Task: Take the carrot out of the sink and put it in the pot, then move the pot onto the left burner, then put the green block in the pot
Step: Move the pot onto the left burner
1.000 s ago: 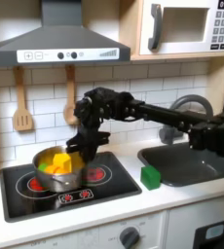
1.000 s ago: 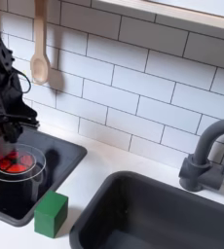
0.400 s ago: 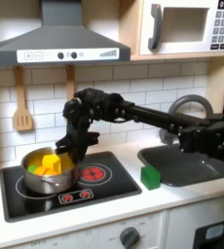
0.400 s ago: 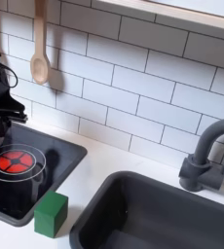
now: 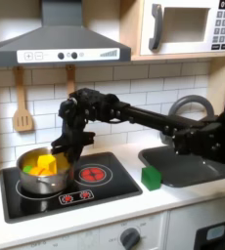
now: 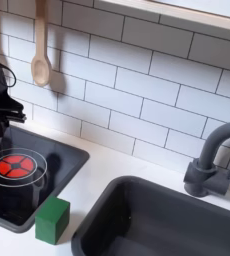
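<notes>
Pot (image 5: 43,171) — small steel vessel — sits on the burner at the first exterior view's left, holding orange and yellow pieces. The gripper (image 5: 67,148) is at its rim; whether the jaws are clamped on it cannot be told. Judged light, rigid and slippery: take it by the thin wall. The green block (image 5: 151,178) rests on the counter between stovetop (image 5: 105,191) and sink (image 5: 198,164) — light, stiff, best pinched across opposite flat faces.
</notes>
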You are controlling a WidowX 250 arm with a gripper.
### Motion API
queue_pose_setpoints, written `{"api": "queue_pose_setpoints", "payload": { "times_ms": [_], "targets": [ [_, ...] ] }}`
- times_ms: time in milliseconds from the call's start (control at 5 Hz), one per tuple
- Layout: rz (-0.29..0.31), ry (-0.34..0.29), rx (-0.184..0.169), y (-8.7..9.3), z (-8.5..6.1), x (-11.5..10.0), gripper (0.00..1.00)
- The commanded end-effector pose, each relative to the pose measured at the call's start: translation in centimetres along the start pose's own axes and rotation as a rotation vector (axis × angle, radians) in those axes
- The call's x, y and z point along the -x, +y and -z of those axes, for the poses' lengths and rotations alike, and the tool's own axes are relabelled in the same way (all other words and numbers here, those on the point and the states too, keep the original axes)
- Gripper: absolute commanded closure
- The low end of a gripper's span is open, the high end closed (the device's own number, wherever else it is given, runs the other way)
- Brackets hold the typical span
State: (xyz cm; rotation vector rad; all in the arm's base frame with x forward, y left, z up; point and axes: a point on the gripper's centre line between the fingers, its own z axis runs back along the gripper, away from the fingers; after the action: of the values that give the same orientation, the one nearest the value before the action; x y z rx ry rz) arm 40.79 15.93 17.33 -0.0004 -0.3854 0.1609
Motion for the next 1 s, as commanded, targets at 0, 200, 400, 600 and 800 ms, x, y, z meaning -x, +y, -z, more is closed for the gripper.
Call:
{"api": "queue_pose_setpoints", "payload": {
  "times_ms": [0, 200, 400, 600, 800],
  "targets": [
    [-0.030, 0.003, -0.005, 0.7, 0.2, -0.2, 1.00],
    [-0.043, -0.023, -0.013, 0.4, -0.2, -0.2, 0.00],
    [-0.020, -0.041, 0.000, 0.1, -0.3, -0.1, 0.00],
    [-0.019, -0.037, 0.015, -0.4, -0.5, 0.6, 0.00],
    [-0.009, -0.113, 0.036, -1.1, -3.7, 0.0, 0.00]
  ]
}}
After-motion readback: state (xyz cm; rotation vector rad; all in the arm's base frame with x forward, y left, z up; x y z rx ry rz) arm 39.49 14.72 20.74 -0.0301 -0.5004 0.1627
